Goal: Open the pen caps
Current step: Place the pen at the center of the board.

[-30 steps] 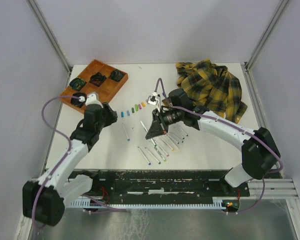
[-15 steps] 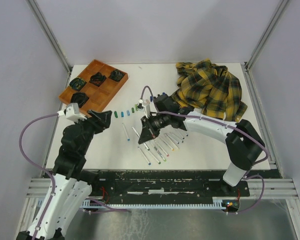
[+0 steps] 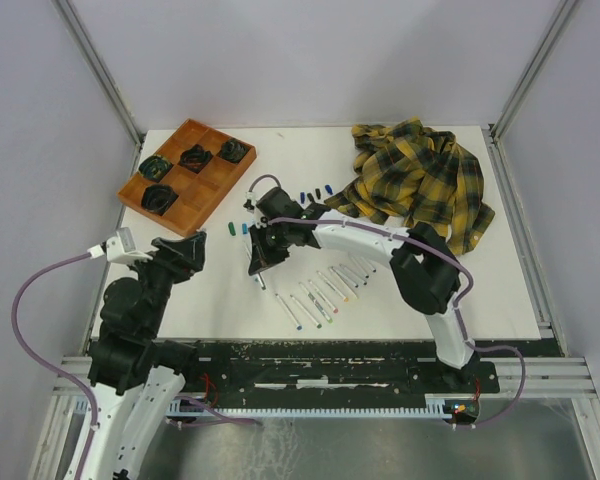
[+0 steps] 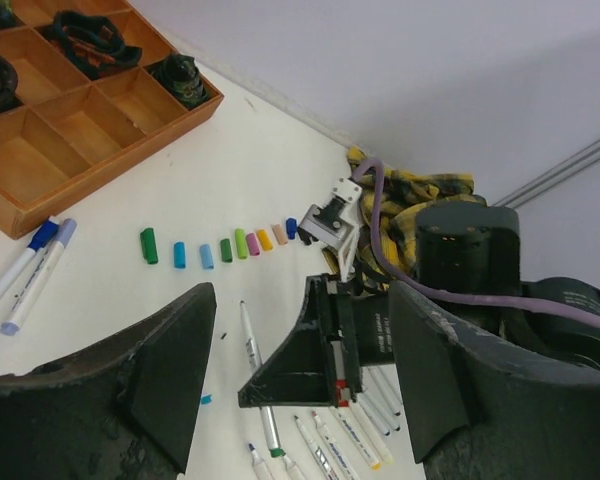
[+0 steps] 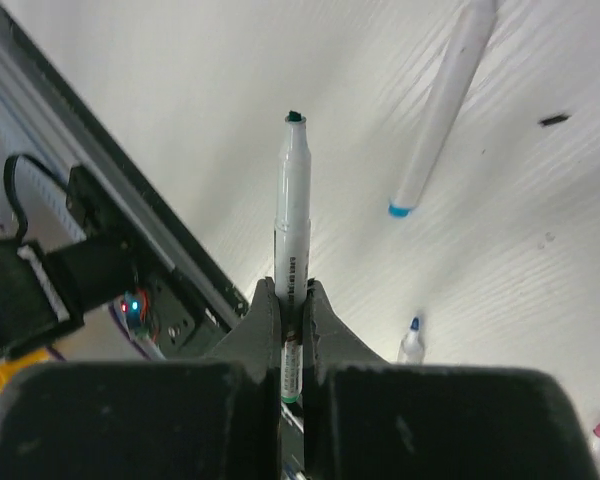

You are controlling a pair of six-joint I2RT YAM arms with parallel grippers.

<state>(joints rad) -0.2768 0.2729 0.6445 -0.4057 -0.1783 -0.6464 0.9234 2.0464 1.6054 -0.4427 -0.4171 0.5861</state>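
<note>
My right gripper (image 5: 292,290) is shut on a white marker (image 5: 293,230) whose bare dark tip points out past the fingers. It hangs low over the table (image 3: 210,290), left of the row of uncapped markers (image 3: 328,288). Loose pen caps (image 4: 226,250) in green, blue, pink and yellow lie in a line behind it, and several of them (image 3: 235,229) show in the top view. My left gripper (image 4: 300,300) stands open and empty at the near left (image 3: 185,252), facing the right gripper (image 4: 310,365).
An orange compartment tray (image 3: 202,190) with black items sits at the back left. Two blue-capped markers (image 4: 25,268) lie beside its front edge. A yellow plaid cloth (image 3: 420,180) covers the back right. One marker (image 5: 440,110) lies by itself on the table under the right gripper.
The left arm has pulled back toward the near left and its jaws have opened wider. The right gripper has carried its marker leftward, past the marker row.
</note>
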